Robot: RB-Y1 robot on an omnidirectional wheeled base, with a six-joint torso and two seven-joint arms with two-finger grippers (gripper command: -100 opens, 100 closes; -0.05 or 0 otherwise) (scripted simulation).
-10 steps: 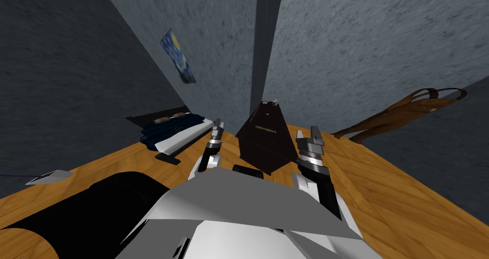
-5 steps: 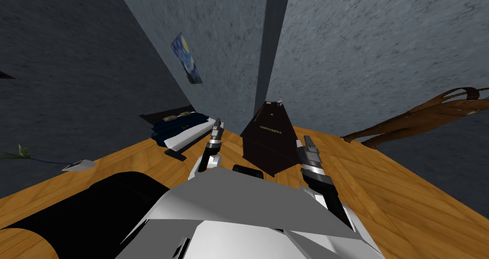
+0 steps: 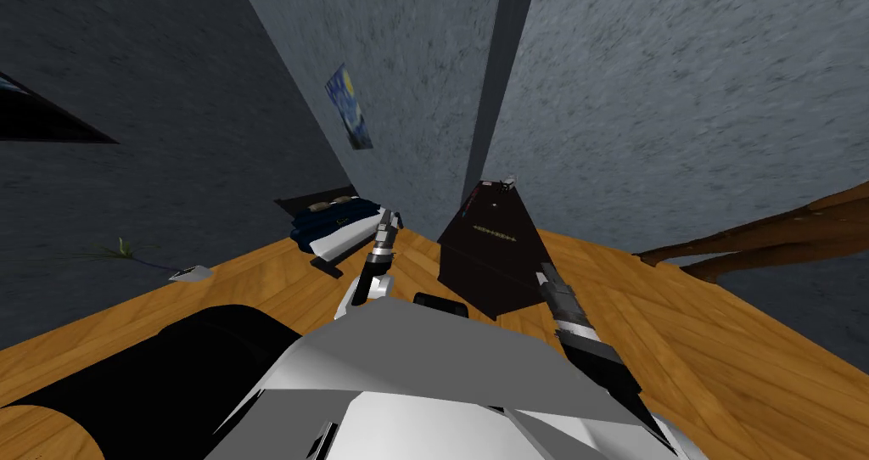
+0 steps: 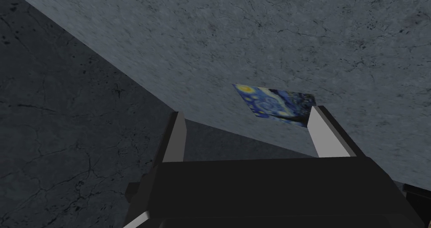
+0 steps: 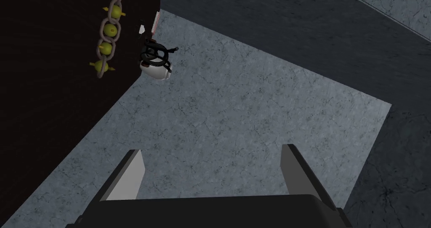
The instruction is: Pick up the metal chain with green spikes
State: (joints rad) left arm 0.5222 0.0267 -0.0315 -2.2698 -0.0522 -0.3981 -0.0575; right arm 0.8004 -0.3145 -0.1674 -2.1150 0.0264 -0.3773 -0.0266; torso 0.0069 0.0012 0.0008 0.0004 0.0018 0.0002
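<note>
Right wrist view first, the desk asks: where is the chain (image 5: 107,32)?

Field: On a dark tabletop (image 5: 50,120). It has grey links strung with green spiked balls. It lies ahead of the right gripper (image 5: 212,152) and off to the robot's left, its length running roughly the way the fingers point. Those fingers stand apart, empty, aimed past the table's edge.

Desk: Which arm is nearer?

Field: The right, by the head view. The left gripper (image 4: 249,112), also released, is well apart, on the table's other side. A reach likely needs a leftward swing.

Desk: What else does the tabletop hold?

Field: A small white-and-black object (image 5: 155,63) at the edge, near the chain's closer end.
</note>
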